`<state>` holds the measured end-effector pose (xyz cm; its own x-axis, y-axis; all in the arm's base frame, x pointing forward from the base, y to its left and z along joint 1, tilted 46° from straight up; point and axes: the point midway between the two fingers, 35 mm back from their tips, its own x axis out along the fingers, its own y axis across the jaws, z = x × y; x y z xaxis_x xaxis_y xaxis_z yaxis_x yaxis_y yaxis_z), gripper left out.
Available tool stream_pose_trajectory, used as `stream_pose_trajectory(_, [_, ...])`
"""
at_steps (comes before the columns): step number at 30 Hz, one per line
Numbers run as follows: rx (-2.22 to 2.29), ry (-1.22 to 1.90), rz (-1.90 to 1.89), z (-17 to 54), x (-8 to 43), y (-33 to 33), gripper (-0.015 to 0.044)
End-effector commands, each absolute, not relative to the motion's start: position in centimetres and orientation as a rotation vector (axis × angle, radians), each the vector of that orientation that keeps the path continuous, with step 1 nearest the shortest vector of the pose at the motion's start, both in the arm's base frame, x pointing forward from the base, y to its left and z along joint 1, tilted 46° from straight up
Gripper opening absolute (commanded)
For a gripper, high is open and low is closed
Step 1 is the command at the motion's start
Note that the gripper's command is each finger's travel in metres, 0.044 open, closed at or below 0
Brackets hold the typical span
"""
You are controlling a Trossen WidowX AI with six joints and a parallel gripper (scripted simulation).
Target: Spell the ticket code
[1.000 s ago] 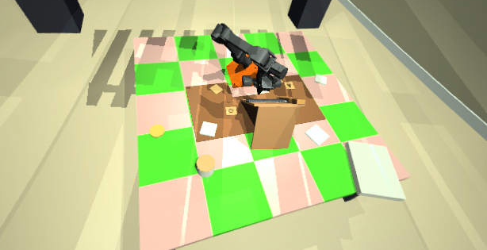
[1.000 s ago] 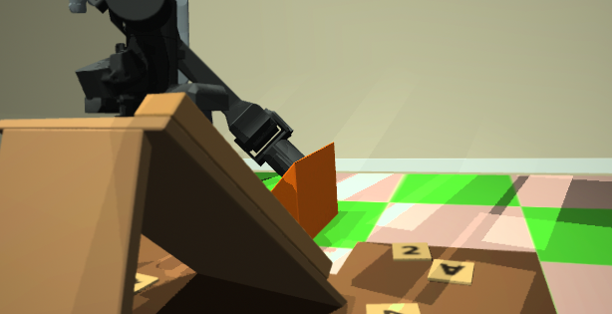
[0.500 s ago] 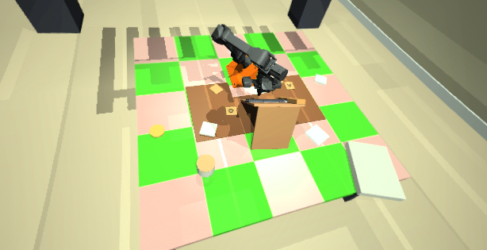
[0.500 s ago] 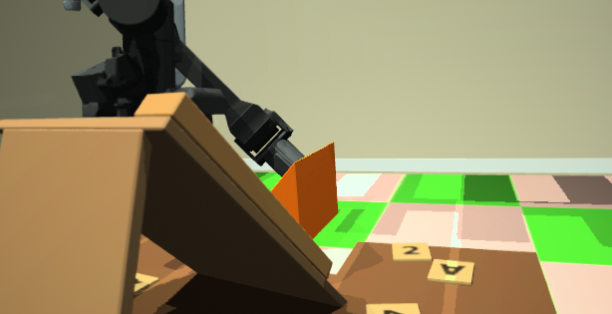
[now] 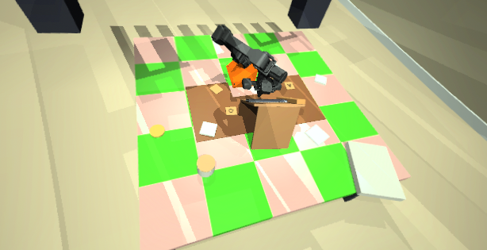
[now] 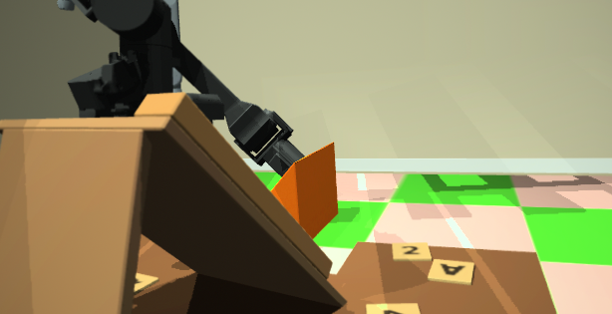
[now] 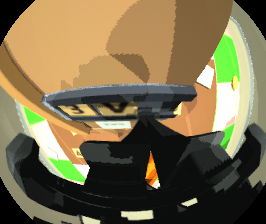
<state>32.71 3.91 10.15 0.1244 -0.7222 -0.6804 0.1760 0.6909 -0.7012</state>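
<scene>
My gripper (image 5: 259,94) (image 7: 144,119) is shut and empty, its tips at the rail (image 5: 266,101) (image 7: 119,90) just right of the V tile (image 7: 115,109). The 3 tile (image 7: 76,110) sits at the rail's left, with V close beside it. The rail is on the sloping tan board (image 5: 276,126) (image 6: 80,193) (image 7: 74,40). The ticket (image 7: 114,124) shows below the rail, its print unreadable. An O tile (image 5: 231,110) lies on the brown mat (image 5: 202,110). A 2 tile (image 6: 411,251) and an A tile (image 6: 451,271) also lie there. The board hides the fingertips in the exterior view.
An orange block (image 5: 242,74) (image 6: 316,193) stands behind the board, beside the arm. White cards (image 5: 208,128) (image 5: 317,135) (image 5: 320,79) lie around. A lidded jar (image 5: 206,165) and a yellow disc (image 5: 157,130) are at the left; a large white box (image 5: 374,170) is at the right.
</scene>
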Motion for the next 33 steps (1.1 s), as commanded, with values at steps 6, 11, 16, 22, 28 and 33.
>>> stream_pose_trajectory(6, [-0.527,1.291,-0.699,9.9,33.1,3.5,0.0000])
stream_pose_trajectory(11, [-0.527,1.291,-0.699,9.8,33.3,3.4,0.0000])
stream_pose_trajectory(16, [-0.527,1.291,-0.699,9.8,33.5,3.3,0.0000])
stream_pose_trajectory(22, [-0.527,1.291,-0.699,9.6,33.7,3.1,0.0000])
stream_pose_trajectory(28, [-0.527,1.290,-0.699,9.5,33.9,2.9,0.0000])
stream_pose_trajectory(33, [-0.527,1.290,-0.699,9.4,34.0,2.8,0.0000])
